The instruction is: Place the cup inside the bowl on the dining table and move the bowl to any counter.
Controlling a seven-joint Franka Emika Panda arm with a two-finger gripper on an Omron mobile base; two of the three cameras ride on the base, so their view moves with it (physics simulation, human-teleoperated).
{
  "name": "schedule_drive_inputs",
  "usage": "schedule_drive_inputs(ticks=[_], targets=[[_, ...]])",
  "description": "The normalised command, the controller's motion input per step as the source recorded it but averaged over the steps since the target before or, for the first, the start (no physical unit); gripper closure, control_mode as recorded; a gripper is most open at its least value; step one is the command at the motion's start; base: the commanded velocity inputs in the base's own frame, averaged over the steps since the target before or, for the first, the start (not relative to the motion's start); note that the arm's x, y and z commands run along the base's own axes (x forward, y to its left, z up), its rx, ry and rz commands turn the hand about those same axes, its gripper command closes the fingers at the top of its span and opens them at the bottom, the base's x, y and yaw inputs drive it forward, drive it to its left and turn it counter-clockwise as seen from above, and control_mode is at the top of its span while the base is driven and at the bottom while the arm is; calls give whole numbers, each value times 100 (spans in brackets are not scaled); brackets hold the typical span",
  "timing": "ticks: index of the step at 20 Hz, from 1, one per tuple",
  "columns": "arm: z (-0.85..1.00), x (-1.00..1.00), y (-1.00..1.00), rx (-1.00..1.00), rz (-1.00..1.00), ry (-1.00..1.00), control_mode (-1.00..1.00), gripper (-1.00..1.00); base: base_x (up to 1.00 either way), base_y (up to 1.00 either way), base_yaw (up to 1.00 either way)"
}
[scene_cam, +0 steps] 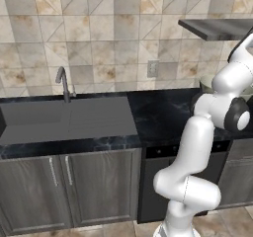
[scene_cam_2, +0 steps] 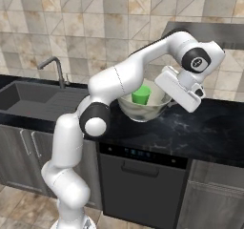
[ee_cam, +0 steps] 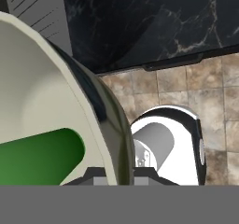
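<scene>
We've got the cup (scene_cam_2: 140,95) sitting inside the bowl (scene_cam_2: 143,109), green against the cream wall, and the bowl sits over the black marble counter (scene_cam_2: 200,128) right of the sink (scene_cam_2: 33,99); whether it touches the top, we can't tell. Our jaws (ee_cam: 116,174) are pinching the bowl's rim, one finger inside and one outside. Below, the dishwasher (scene_cam_2: 143,185) front.

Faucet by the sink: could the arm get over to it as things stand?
Probably not freely: the claw is shut on the bowl rim with the cup inside, and the faucet stands well off along the counter.
</scene>
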Motion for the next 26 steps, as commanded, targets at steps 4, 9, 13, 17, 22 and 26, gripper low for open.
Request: schedule_drive_inputs(ticks=[4,9,13,17,22,26], targets=[[0,0,0,0,0,0,-100,100,0,0,0],[-21,0,0,0,0,2,-100,100,0,0,0],[-40,0,0,0,0,0,-100,100,0,0,0],[-30,0,0,2,0,0,-100,100,0,0,0],[-15,0,0,5,0,0,-100,100,0,0,0],[-17,14,0,1,-1,-2,-100,100,0,0,0]])
